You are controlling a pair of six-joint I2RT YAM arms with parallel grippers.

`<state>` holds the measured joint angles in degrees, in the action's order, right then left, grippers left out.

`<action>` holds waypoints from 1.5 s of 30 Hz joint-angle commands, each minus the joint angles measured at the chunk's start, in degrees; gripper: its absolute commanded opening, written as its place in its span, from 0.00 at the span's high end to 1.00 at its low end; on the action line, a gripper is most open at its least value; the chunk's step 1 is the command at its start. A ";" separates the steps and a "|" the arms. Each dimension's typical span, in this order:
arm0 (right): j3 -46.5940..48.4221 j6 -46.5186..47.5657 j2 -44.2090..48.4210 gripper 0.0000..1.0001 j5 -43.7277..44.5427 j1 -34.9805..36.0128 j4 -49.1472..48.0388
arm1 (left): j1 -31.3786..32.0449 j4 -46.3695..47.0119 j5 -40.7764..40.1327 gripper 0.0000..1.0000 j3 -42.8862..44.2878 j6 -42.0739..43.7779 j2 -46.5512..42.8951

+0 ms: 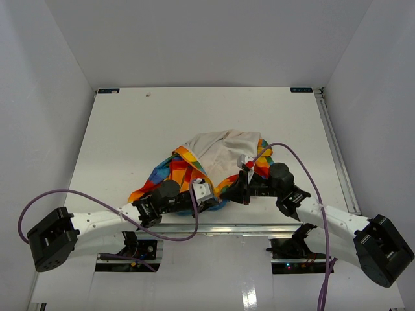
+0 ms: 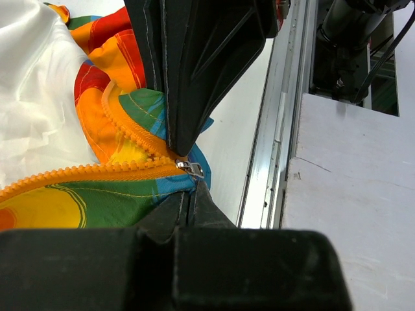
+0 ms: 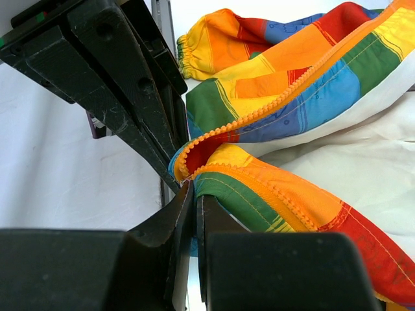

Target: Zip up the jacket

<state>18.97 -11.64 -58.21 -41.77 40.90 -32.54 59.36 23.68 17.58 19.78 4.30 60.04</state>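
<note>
The rainbow jacket (image 1: 220,152) lies bunched in the middle of the table with its cream lining turned up. Its orange zipper (image 2: 78,172) is open, and the two rows of teeth meet at a silver slider (image 2: 191,169) at the blue-trimmed bottom end. My left gripper (image 2: 188,194) is shut on the blue trim just below the slider. My right gripper (image 3: 194,189) is shut on the green and blue edge of the jacket (image 3: 305,97) at the same zipper end. The two grippers (image 1: 217,199) (image 1: 235,191) almost touch at the jacket's near edge.
A metal rail (image 1: 259,227) runs along the table's near edge, right behind the grippers, and also shows in the left wrist view (image 2: 272,129). Purple cables (image 1: 305,168) loop over both arms. White walls enclose the table on three sides.
</note>
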 commanded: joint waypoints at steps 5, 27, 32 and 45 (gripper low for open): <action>6.49 -1.02 0.82 0.92 1.78 0.06 -5.33 | 0.41 -4.40 6.35 1.00 1.69 0.82 2.77; 5.38 -0.43 3.37 0.50 15.41 0.22 8.95 | -5.66 -2.98 6.93 1.00 2.25 -7.92 1.34; 9.58 0.59 6.97 0.48 24.90 0.25 21.56 | -7.34 -1.45 11.56 1.00 1.49 -9.94 0.26; 17.75 18.63 7.71 0.26 55.41 15.94 34.64 | -10.67 2.78 21.25 1.00 1.12 -16.10 4.04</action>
<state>39.26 -3.45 -56.03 3.10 51.67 2.84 49.24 23.38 33.39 20.10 -9.01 63.82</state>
